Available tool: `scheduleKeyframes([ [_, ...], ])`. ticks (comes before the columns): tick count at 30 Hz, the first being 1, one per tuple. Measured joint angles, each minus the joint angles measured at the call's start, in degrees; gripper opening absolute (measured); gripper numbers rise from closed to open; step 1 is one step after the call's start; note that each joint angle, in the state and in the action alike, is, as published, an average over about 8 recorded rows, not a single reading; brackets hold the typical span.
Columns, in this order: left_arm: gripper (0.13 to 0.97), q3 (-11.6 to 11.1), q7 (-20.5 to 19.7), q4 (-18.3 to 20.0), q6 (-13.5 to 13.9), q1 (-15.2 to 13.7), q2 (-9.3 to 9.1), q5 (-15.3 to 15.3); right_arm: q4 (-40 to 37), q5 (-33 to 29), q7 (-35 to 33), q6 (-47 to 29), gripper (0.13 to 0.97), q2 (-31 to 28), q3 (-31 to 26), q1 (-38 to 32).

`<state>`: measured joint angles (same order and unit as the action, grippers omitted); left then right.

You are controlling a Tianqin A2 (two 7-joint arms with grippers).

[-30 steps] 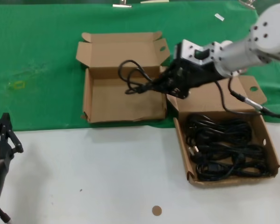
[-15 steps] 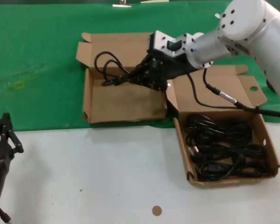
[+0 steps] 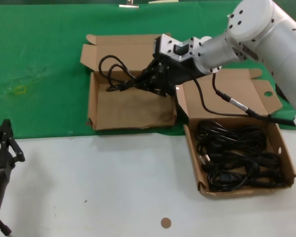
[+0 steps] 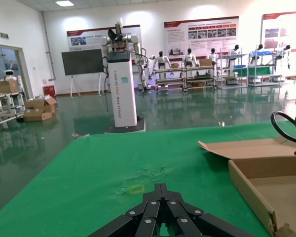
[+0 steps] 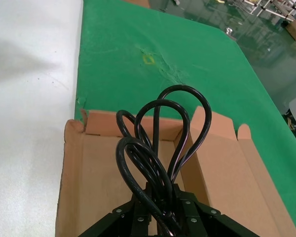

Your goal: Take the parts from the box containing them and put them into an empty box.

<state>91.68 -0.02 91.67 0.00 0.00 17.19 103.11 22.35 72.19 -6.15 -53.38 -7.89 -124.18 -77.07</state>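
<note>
Transfer step: our right gripper [image 3: 138, 83] clamps one coiled cord [image 3: 116, 74] above the empty box [image 3: 96, 101].
Next we lower, release.

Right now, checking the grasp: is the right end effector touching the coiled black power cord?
Touching. The right wrist view shows the right end effector clamped on the coiled black power cord, loops rising from between its fingers.
</note>
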Motion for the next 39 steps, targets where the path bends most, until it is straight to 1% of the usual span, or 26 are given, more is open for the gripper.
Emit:
scheduleKeyframes([
  [6,0.144,0.0,0.0,0.0,0.0,0.0,0.0,0.0,-2.17,0.46,-1.68,0.73,0.22,0.37,0.34,-0.69],
  [15,0.144,0.0,0.0,0.0,0.0,0.0,0.0,0.0,-3.83,0.81,-2.92,1.45,0.279,0.8,0.6,-1.47],
  [23,0.144,0.0,0.0,0.0,0.0,0.0,0.0,0.0,-2.38,0.8,-2.37,1.13,0.406,0.38,0.47,-0.87],
  [27,0.144,0.0,0.0,0.0,0.0,0.0,0.0,0.0,-0.68,0.74,-1.48,0.95,0.406,-0.25,0.42,-0.14],
  [35,0.154,0.0,0.0,0.0,0.0,0.0,0.0,0.0,1.61,1.33,-0.88,1.98,0.605,-0.75,1.08,1.82],
  [36,0.156,0.0,0.0,0.0,0.0,0.0,0.0,0.0,2.14,1.56,-0.82,2.39,0.605,-0.82,1.33,2.42],
  [39,0.16,0.0,0.0,0.0,0.0,0.0,0.0,0.0,4.14,2.44,-0.62,3.91,0.677,-1.07,2.26,4.65],
])
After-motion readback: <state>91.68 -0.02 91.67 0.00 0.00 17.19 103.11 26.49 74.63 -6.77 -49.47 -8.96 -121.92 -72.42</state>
